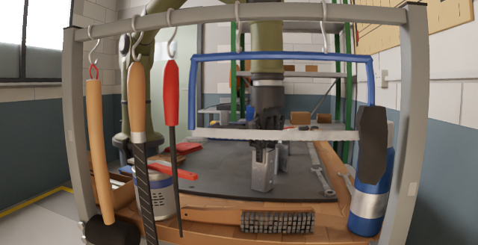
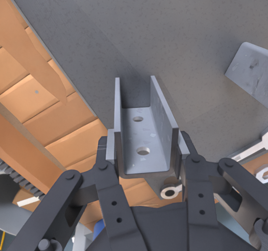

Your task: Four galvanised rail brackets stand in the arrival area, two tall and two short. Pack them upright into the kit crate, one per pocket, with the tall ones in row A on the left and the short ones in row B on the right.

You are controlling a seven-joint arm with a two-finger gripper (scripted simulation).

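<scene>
On the dark grey mat in the middle of the bench stand galvanised rail brackets. The nearest one (image 1: 263, 174) stands upright near the mat's front edge, and I grip it at its top with my gripper (image 1: 263, 154). From the wrist camera it is a U-shaped channel (image 2: 143, 132) with two holes in its web, held between my fingers (image 2: 145, 155). More brackets (image 1: 282, 157) stand just behind it, partly hidden; one (image 2: 250, 70) shows to the right in the wrist camera. The kit crate is not in view.
Behind the mat stand green shelf posts and a shelf with small wooden blocks (image 1: 300, 117). A tool rack (image 1: 239, 13) in front hangs a mallet, files and a blue hacksaw (image 1: 280, 95). Spanners (image 1: 321, 176) lie right of the mat; a wire brush (image 1: 276, 220) and a tin (image 1: 157, 192) sit in front.
</scene>
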